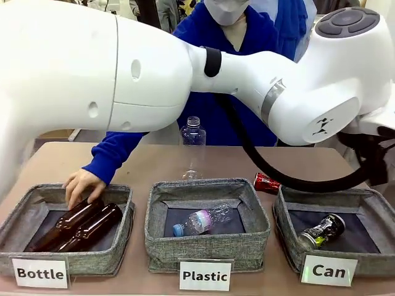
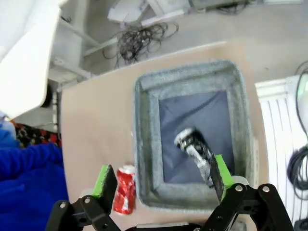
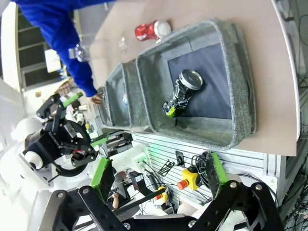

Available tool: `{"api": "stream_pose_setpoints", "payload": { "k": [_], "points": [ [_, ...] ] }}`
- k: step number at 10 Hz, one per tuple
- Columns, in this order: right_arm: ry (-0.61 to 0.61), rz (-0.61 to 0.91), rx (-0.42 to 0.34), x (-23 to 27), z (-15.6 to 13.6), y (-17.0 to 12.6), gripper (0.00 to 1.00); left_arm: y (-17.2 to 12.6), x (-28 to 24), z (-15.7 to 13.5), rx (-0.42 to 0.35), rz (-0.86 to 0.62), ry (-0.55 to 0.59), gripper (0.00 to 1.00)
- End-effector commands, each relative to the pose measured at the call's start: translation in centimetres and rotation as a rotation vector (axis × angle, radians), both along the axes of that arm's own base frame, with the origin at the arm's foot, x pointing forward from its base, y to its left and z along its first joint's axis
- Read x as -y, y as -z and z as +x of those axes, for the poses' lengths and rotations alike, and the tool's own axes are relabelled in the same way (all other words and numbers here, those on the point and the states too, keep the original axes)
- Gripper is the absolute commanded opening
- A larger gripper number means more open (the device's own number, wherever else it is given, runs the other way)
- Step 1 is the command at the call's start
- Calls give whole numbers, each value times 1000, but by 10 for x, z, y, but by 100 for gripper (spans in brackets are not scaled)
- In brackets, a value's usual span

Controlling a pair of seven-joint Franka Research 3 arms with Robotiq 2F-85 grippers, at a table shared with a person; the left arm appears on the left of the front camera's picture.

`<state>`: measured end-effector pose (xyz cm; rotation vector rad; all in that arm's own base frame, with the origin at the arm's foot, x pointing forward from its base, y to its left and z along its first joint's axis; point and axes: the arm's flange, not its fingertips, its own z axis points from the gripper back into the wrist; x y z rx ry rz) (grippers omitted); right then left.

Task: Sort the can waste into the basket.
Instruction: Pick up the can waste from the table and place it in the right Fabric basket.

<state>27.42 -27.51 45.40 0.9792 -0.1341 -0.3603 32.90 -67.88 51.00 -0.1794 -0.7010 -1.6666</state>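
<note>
Basket (image 1: pixel 285 229): coarse grey woven cloth, matt, smoother and darker inside (white paper-like label (image 1: pixel 325 270) on its front).
Black can (image 1: pixel 322 230), inside basket: glossy printed metal, bright silver end.
Red can (image 1: pixel 266 182), just behind basket: crumpled shiny metal.
Tabletop (image 1: pixel 154 163), under basket: smooth matt brown.

surface (image 1: pixel 154 161): brown tabletop
front row: three grey fabric bins side by side, apart: Bottle bin (image 1: pixel 92 262) left, Plastic bin (image 1: pixel 162 248) middle, basket (image 1: pixel 287 242) labelled "Can" right
red can (image 1: pixel 265 182): crushed, on its side, just beside the basket's far-left corner
clear bottle (image 1: pixel 193 137): upright, behind Plastic bin, close to it
</note>
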Motion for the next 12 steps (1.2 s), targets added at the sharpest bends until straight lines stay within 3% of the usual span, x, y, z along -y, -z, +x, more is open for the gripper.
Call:
{"api": "stream_pose_setpoints", "payload": {
  "k": [1,4,7,8,9,10,11,12],
  "points": [
    [26,-71,-85,-45,40,-6,100,13,-71,-2,-51,117,28,100],
    [-47,-43,-83,-87,76,-26,100,27,-133,4,-91,45,-84,100],
    [-55,-24,-155,-97,81,-17,100,26,-162,14,-139,-1,-113,100],
    [-73,-9,-152,-118,87,-18,100,17,-191,21,-213,8,-109,100],
    [-162,-7,-94,-146,92,-19,100,10,-230,25,-262,-24,-169,100],
    [-202,-7,-86,-180,100,-16,100,10,-284,20,-427,-39,-235,100],
    [-275,-2,-117,-208,104,-12,100,19,-335,14,-442,-76,-333,100],
    [-313,2,-141,-234,106,-12,100,29,-388,9,-521,-142,-429,100]
  ]
}}
